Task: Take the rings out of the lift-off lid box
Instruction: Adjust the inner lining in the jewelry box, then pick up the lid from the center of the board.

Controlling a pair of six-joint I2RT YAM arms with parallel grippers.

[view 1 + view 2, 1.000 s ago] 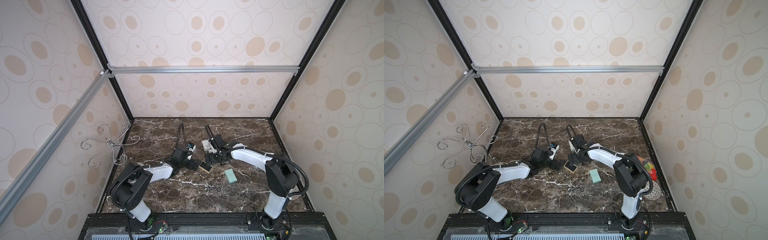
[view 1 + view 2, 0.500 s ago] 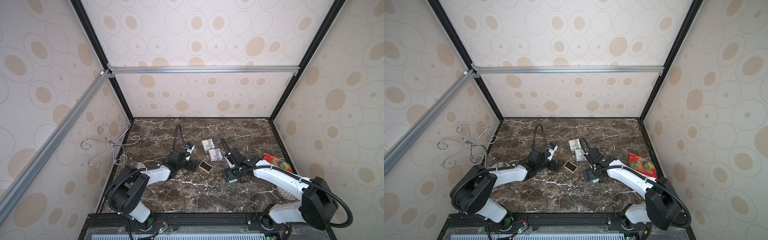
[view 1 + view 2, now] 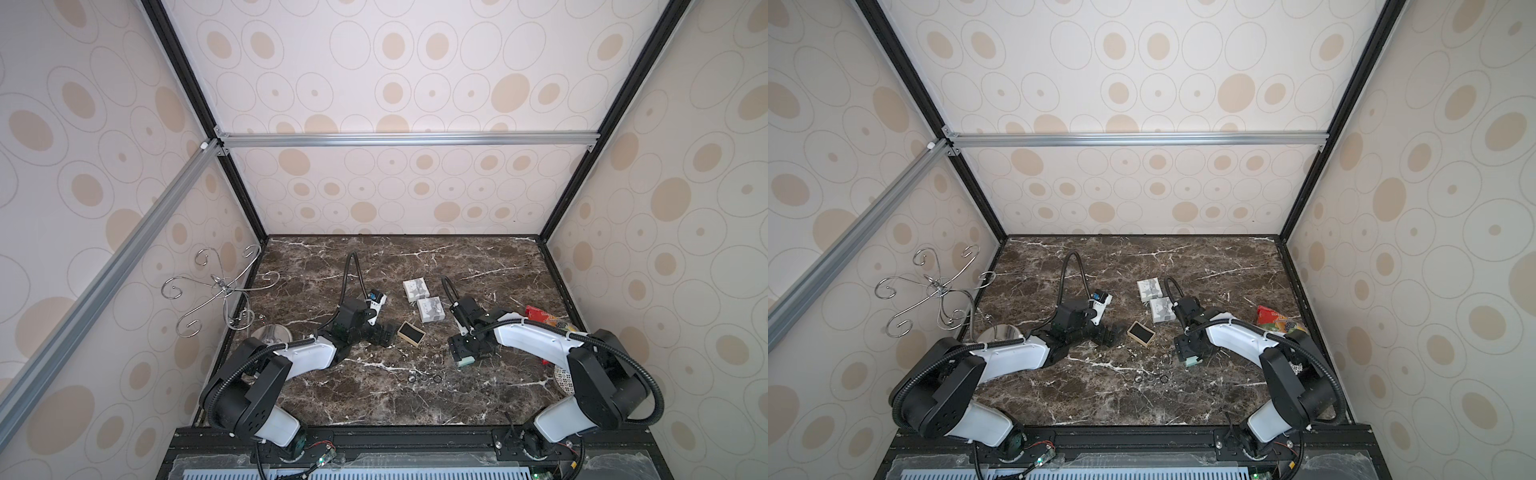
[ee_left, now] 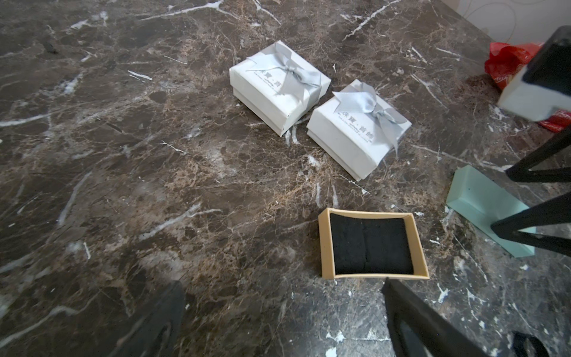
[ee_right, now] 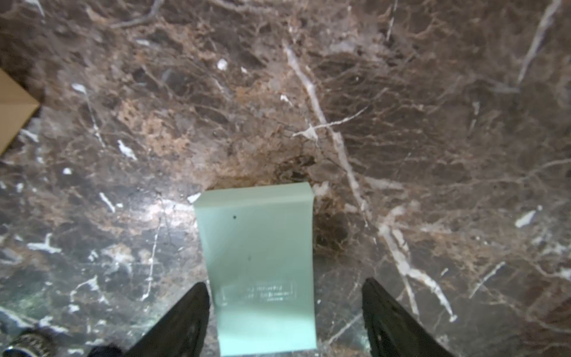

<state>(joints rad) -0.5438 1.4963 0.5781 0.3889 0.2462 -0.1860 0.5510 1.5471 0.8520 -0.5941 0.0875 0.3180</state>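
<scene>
Mint lid (image 5: 256, 265) shows faint print only in right wrist view.

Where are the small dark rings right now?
In a top view, the small dark metal rings lie in a row on the brown marble tabletop, slightly right of centre, nearer the robot's base than the open tan box with black foam.

three rings (image 3: 423, 379), two white bow boxes (image 4: 279, 88), one open tan box (image 4: 323, 244), one mint lid (image 5: 256, 262), one wire stand (image 3: 220, 286).

Robotics lab: wallpapered panels (image 3: 415, 75), aluminium frame (image 3: 407, 139).
</scene>
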